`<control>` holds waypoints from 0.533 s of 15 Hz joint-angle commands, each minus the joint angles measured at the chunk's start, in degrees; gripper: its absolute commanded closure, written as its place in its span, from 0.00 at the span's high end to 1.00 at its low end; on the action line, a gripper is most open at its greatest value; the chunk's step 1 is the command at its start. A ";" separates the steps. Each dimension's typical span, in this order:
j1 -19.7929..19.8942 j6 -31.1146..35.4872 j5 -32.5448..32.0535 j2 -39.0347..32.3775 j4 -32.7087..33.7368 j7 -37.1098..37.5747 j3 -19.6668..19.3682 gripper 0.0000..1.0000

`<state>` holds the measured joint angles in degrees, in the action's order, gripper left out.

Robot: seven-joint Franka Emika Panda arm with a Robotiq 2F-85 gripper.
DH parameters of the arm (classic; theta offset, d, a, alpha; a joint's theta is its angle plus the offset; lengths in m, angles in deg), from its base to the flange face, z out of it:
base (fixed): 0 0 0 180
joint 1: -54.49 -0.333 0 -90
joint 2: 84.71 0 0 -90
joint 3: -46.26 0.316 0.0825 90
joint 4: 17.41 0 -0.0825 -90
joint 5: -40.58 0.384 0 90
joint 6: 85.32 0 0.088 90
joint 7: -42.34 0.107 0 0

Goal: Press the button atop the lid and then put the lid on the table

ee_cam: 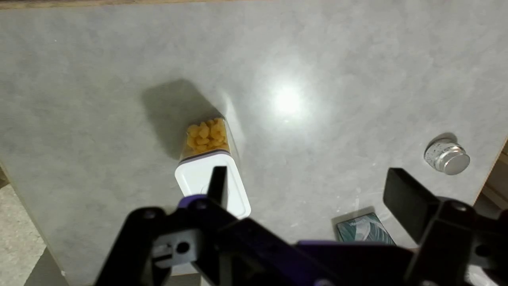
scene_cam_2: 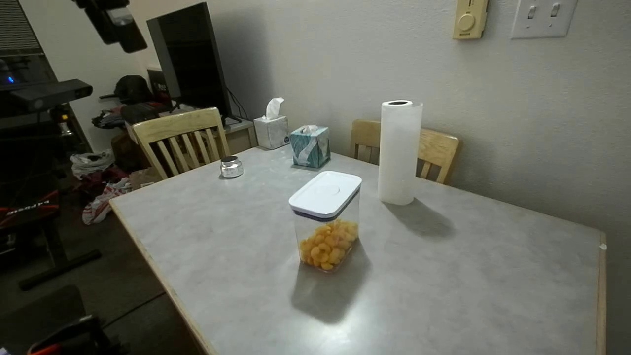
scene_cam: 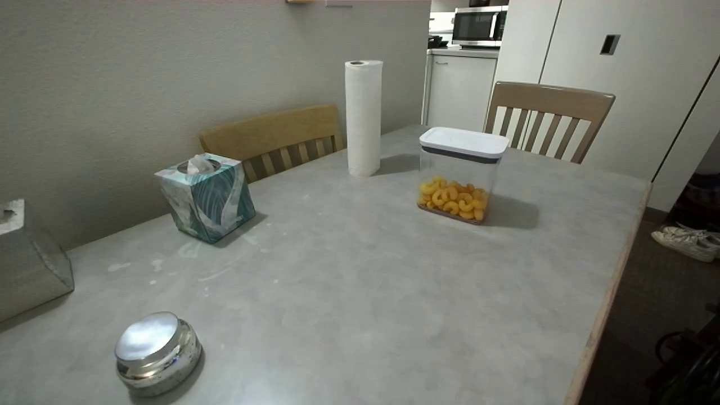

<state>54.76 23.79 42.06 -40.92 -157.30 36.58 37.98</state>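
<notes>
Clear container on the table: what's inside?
Curved yellow pieces, probably pasta, fill the lower part of the container, beneath the white lid. Those at the core are hidden by the outer ones.

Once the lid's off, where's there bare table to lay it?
A wide bare patch of table lies between the shiny round object and the clear container; another between the paper towel roll and the table end farthest from that object. It's crowded along the wall: the grey tissue box, teal tissue box and roll.
</notes>
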 commanded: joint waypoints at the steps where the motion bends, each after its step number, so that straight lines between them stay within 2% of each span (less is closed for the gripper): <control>1: 0.86 -0.12 0.55 -0.14 0.12 -0.50 0.60 1.00; 8: 0.80 2.98 0.72 -1.53 -1.27 -3.79 -2.19 1.00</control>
<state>54.78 24.86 42.09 -41.00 -158.07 36.19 37.54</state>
